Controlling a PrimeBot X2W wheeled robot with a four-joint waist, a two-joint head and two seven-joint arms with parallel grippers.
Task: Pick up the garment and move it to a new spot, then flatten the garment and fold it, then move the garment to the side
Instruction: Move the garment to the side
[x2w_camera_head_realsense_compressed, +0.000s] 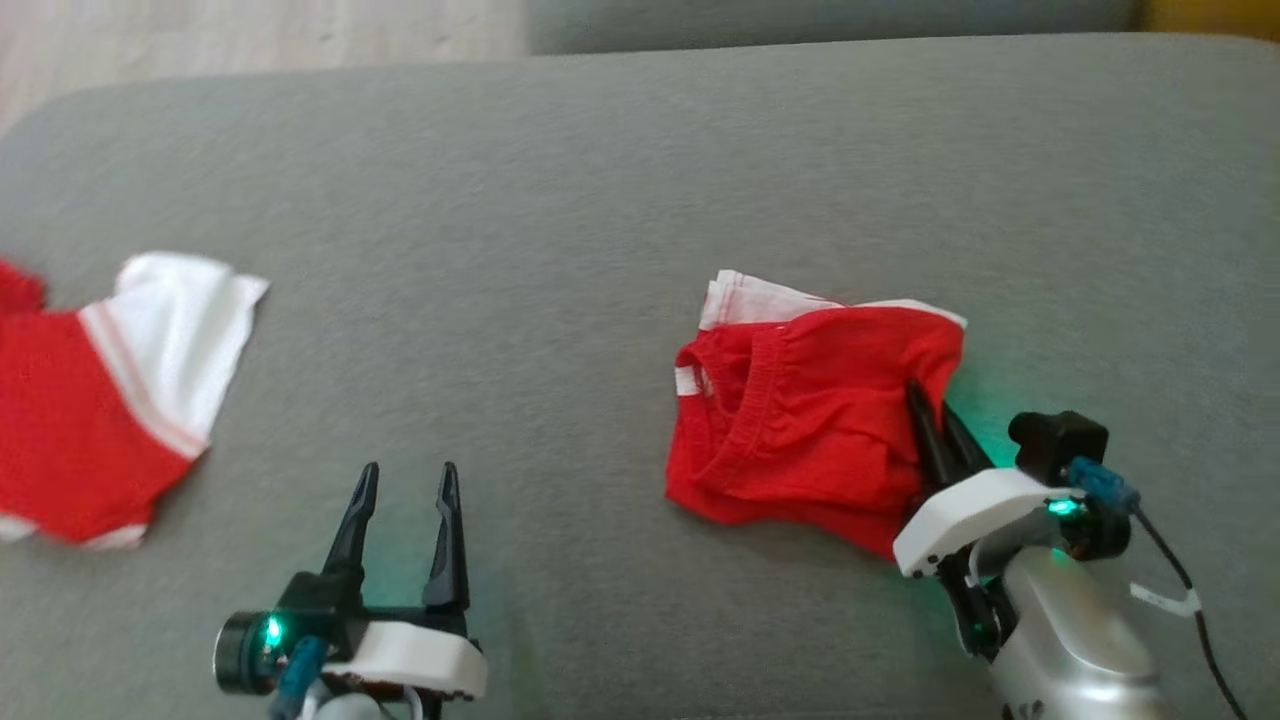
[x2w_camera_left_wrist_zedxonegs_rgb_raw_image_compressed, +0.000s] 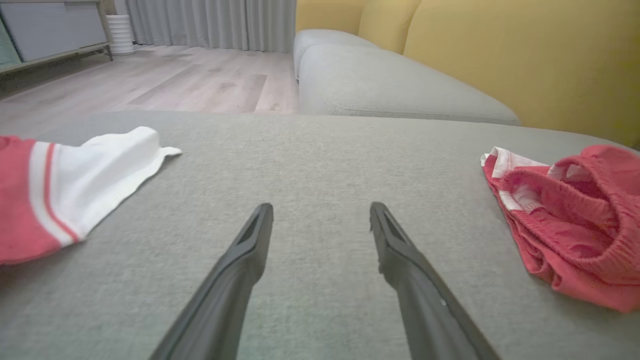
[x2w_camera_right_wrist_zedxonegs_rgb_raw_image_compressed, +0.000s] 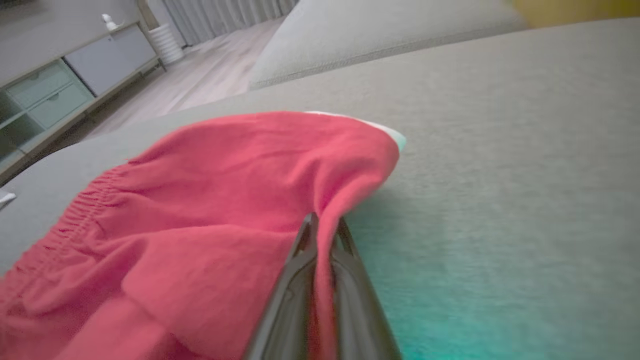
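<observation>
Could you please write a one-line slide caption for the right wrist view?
Right gripper with jaws shut on a fold of the folded red garment on the grey cushion.

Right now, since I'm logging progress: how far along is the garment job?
Done: most; the red shorts lie folded on the grey cushion, not lifted. In hand: the right gripper is shut on their right edge, starting the move to the side; the left gripper is open over bare cushion. Left: setting aside.

Folded red garment (x2w_camera_head_realsense_compressed: 800, 430) (white trim at far edge) on grey sofa (x2w_camera_head_realsense_compressed: 560, 200).
</observation>
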